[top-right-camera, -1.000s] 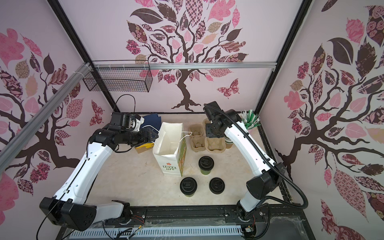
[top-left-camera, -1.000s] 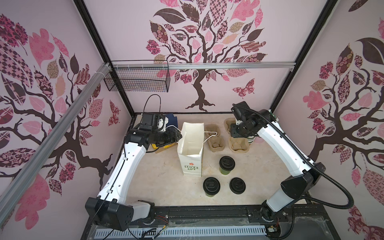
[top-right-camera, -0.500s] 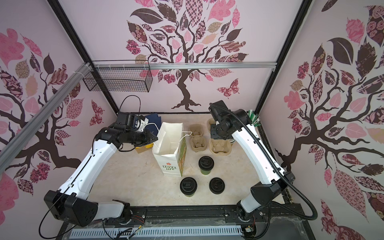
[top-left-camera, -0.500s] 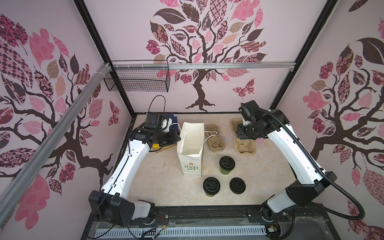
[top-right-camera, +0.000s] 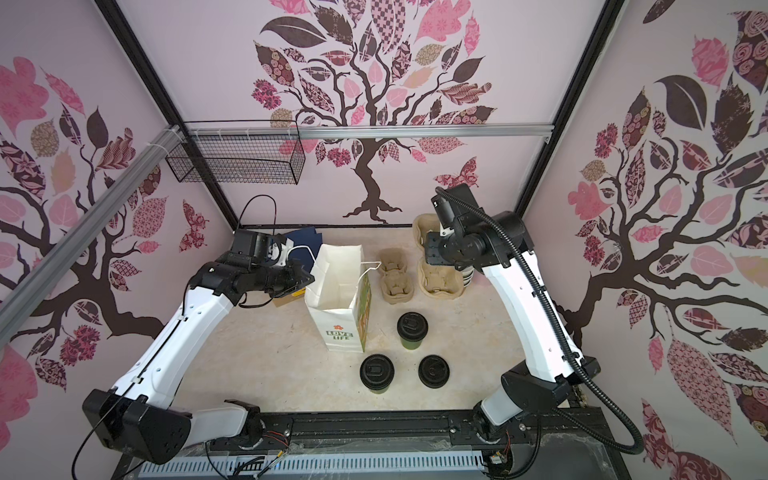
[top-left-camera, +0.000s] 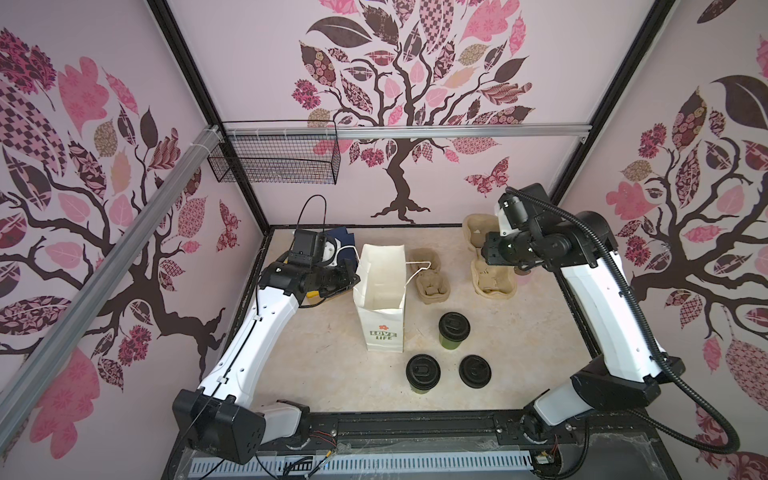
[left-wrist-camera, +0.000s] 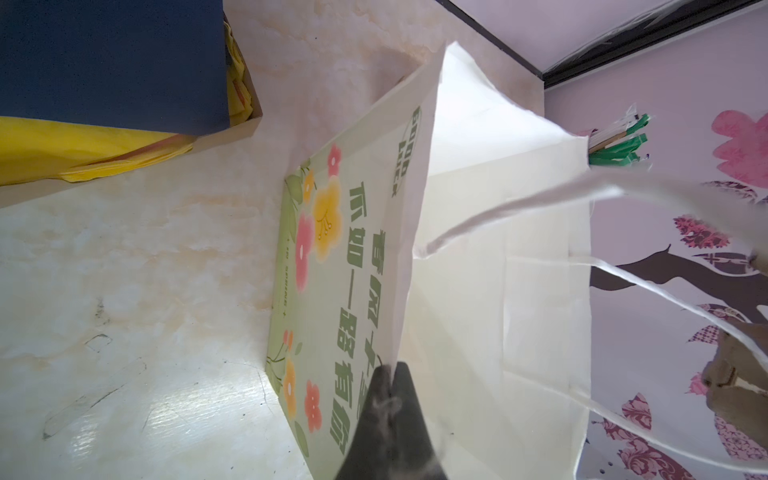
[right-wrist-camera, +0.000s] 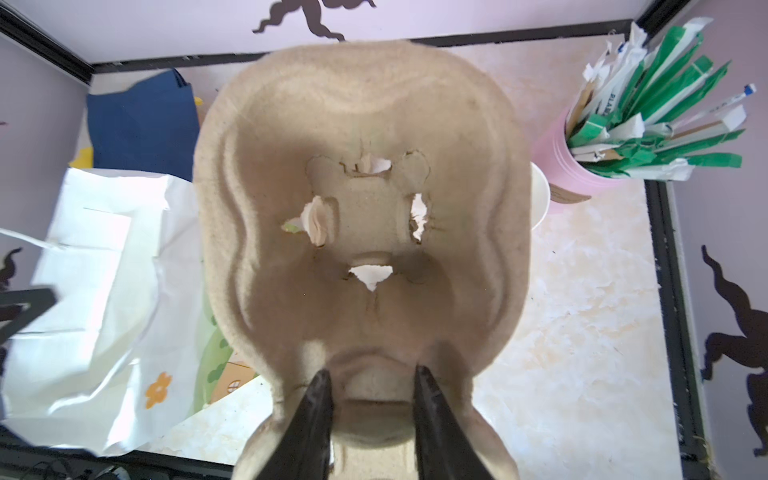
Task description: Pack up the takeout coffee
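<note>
The takeout coffee is two olive-green cups with black lids, one (top-left-camera: 454, 330) right of the bag and one (top-left-camera: 423, 374) nearer the front. A white paper bag (top-left-camera: 380, 291) stands open mid-table. My left gripper (top-left-camera: 352, 276) (left-wrist-camera: 388, 374) is shut on the bag's left rim. At the back right, my right gripper (top-left-camera: 489, 252) (right-wrist-camera: 372, 374) is shut on the middle ridge of a brown pulp cup carrier (right-wrist-camera: 361, 124) (top-left-camera: 494, 284), which hangs above the table. The cups stand apart from both grippers.
A second pulp carrier (top-left-camera: 430, 278) lies right of the bag. A loose black lid (top-left-camera: 475, 371) sits front right. A pink cup of green-wrapped sticks (right-wrist-camera: 582, 158) stands at the back right corner. Blue and yellow items (left-wrist-camera: 112, 58) lie back left. A wire basket (top-left-camera: 274, 160) hangs on the wall.
My left gripper shut on the bag's rim. My right arm rose with the pulp carrier in its grip.
</note>
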`<state>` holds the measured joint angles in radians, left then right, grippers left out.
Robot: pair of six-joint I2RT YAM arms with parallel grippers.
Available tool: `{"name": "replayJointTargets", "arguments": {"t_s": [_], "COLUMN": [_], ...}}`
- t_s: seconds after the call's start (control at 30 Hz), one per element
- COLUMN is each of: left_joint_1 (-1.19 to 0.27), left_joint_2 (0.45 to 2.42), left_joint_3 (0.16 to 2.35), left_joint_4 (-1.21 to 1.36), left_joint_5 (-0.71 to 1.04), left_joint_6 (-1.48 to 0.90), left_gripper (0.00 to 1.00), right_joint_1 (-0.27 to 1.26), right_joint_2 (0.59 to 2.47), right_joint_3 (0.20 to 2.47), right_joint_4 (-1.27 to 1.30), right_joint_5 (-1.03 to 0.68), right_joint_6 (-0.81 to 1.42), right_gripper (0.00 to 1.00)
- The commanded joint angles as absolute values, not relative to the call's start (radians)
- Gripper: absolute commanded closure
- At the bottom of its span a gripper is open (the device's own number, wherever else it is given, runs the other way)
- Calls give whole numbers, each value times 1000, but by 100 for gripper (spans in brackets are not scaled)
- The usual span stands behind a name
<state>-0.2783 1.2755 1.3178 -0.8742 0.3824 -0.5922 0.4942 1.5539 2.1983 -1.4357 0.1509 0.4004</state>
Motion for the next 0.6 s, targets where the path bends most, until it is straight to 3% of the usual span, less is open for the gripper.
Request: {"name": "replayJointTargets", "arguments": {"t_s": [0.0,0.37,0.57], "left_joint_1": [-316,-510,-578], "left_joint_2": [1232,1208,1249], "left_joint_3": [1249,1159,1174], "left_joint_4": [-734,-537,-511], "left_joint_5": [329,98,24], "left_joint_6": [-744,-1007,-1080], "left_gripper": [100,100,100], "right_joint_1": [490,490,506], "right_joint_2": [1583,1689,1715], "right_joint_3": [2265,2490,2491], "right_joint_4": [-1474,-1463,-1393], "right_joint_5": [96,-51,-176], "right_joint_6": [446,490,553], "right_gripper": [69,69,70]}}
